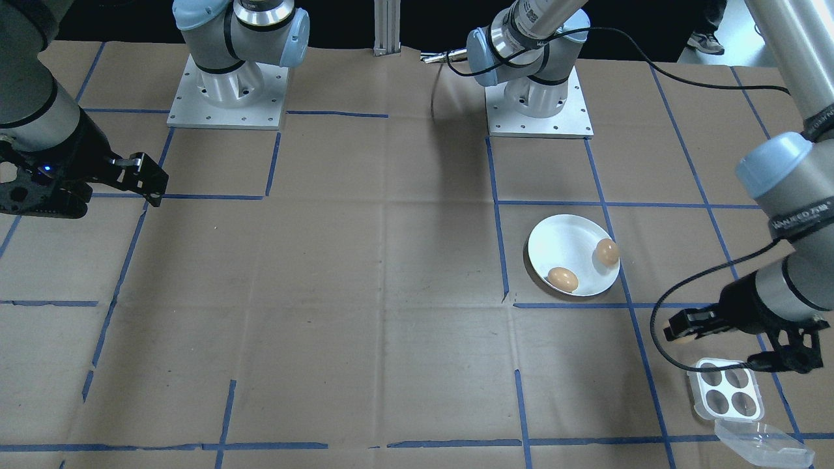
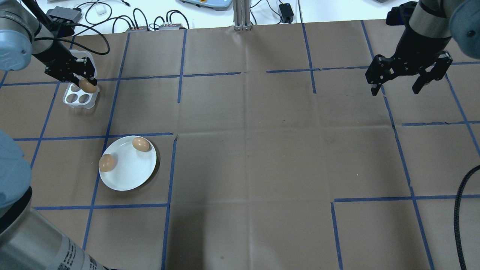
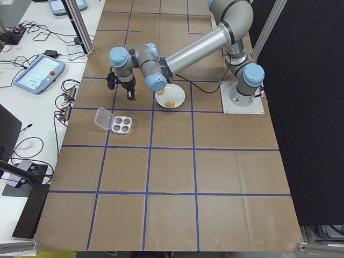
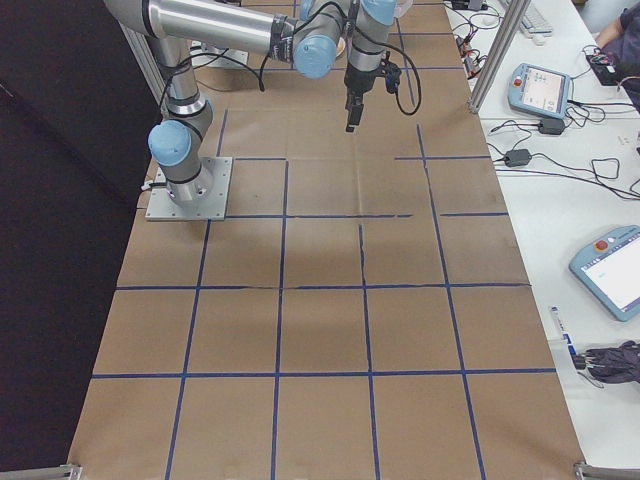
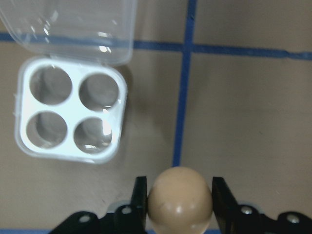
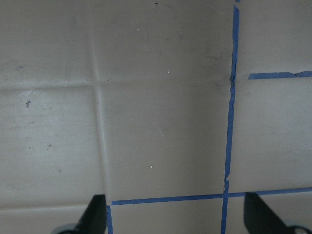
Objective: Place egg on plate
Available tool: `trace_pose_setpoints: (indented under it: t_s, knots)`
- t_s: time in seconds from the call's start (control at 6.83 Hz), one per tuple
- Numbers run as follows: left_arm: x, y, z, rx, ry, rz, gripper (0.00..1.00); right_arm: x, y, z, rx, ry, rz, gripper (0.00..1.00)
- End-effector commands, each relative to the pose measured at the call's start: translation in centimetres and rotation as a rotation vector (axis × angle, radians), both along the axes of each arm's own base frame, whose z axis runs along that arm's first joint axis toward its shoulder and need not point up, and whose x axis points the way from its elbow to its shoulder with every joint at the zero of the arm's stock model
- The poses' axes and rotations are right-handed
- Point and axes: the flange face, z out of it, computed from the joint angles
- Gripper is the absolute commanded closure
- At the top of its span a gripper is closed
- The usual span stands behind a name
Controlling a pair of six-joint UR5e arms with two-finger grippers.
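My left gripper [image 2: 87, 83] is shut on a brown egg [image 5: 179, 199], held in the air beside the small egg tray [image 5: 70, 113], whose holes are all empty. In the front-facing view the held egg [image 1: 681, 338] peeks out at the left gripper [image 1: 679, 329] tip. The white plate [image 2: 129, 173] lies on the table nearer the robot than the tray, with two brown eggs [image 2: 141, 144] [image 2: 107, 162] on it. In the front-facing view the plate [image 1: 568, 244] sits up and left of the left gripper. My right gripper [image 2: 398, 81] hangs open and empty far to the right.
The tray's clear lid [image 1: 759, 443] lies open beside the tray [image 1: 727, 389]. Blue tape lines cross the brown paper table cover [image 2: 247, 150]. Both arm bases [image 1: 228, 91] stand at the robot's edge of the table. Cables and devices lie beyond the far edge.
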Motion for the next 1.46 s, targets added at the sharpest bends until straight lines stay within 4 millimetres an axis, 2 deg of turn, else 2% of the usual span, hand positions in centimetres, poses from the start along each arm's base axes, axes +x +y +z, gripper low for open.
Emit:
trace_pose_setpoints:
  t_s: [0.0, 0.15, 0.44, 0.59, 0.73, 0.88, 1.02, 1.17, 1.32]
  knots:
    - [-4.4, 8.7, -2.5, 0.100, 0.028, 0.031, 0.99, 0.0, 0.0, 0.0, 0.000, 0.000, 0.000, 0.00]
    - [-5.0, 10.7, -4.4, 0.131, 0.037, 0.028, 0.98, 0.0, 0.0, 0.0, 0.000, 0.000, 0.000, 0.00]
    - [-5.4, 11.8, -7.1, 0.179, 0.053, 0.029, 0.94, 0.0, 0.0, 0.0, 0.000, 0.000, 0.000, 0.00]
    - [-5.0, 11.9, -7.6, 0.186, 0.059, 0.032, 0.91, 0.0, 0.0, 0.0, 0.000, 0.000, 0.000, 0.00]
    - [-5.1, 12.1, -7.8, 0.190, 0.058, 0.035, 0.34, 0.0, 0.0, 0.0, 0.000, 0.000, 0.000, 0.00]
    - [-5.5, 12.8, -8.1, 0.198, 0.062, 0.043, 0.16, 0.0, 0.0, 0.0, 0.000, 0.000, 0.000, 0.00]
    - [-5.5, 12.9, -7.6, 0.177, 0.053, 0.043, 0.12, 0.0, 0.0, 0.0, 0.000, 0.000, 0.000, 0.00]
    - [-5.4, 12.5, -5.8, 0.141, 0.030, 0.037, 0.09, 0.0, 0.0, 0.0, 0.000, 0.000, 0.000, 0.00]
    - [-5.6, 12.4, -2.6, 0.080, 0.001, 0.032, 0.06, 0.0, 0.0, 0.0, 0.000, 0.000, 0.000, 0.00]
